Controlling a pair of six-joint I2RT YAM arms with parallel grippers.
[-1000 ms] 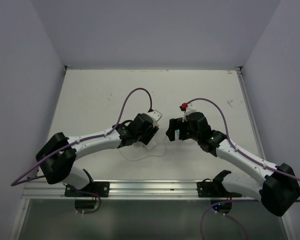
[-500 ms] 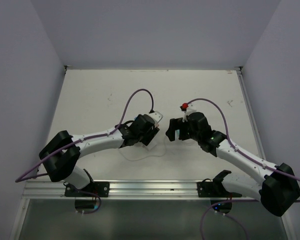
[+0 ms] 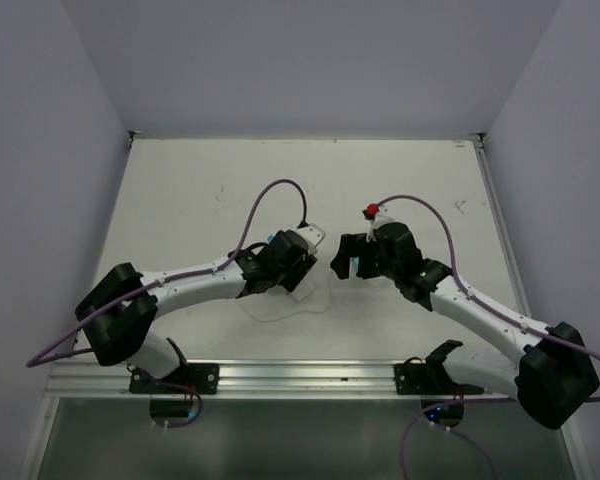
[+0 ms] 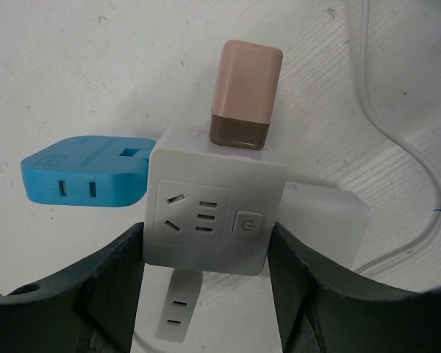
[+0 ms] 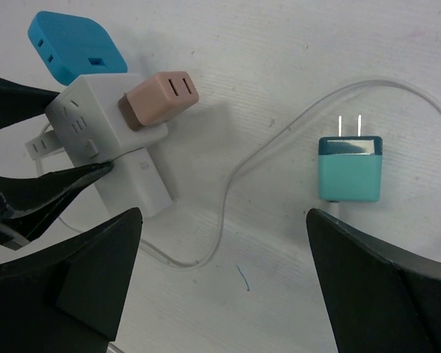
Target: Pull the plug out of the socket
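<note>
Overhead, the left gripper (image 3: 298, 268) and right gripper (image 3: 343, 262) are seen close together over a white table (image 3: 180, 190). From the left wrist, a white cube socket (image 4: 209, 213) is pinched between the left fingers, with a pink-and-brown plug (image 4: 246, 92) seated in it and a blue flat adapter (image 4: 84, 170) beside it. From the right wrist, the right fingers are spread wide above a teal square plug (image 5: 350, 168), laid with prongs bare, well apart from the socket.
</note>
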